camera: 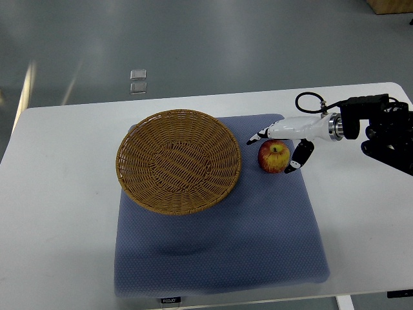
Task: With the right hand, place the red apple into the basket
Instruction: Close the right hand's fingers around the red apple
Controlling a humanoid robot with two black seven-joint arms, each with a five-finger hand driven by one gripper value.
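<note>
A small dark label point(170, 300) sits on the front edge of the blue mat point(219, 258), at the frame's bottom centre. Its pale lettering is too small to read, possibly a brand name.

You've got the white right hand point(284, 143) with fingers spread over the red-yellow apple point(274, 157), which sits on the blue padded mat point(258, 239) just beside the round woven wicker basket point(178, 161).

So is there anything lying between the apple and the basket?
No. In the top view only a bare strip of blue mat separates the red apple from the basket rim. The right robot hand hangs over the apple, fingers spread.
</note>
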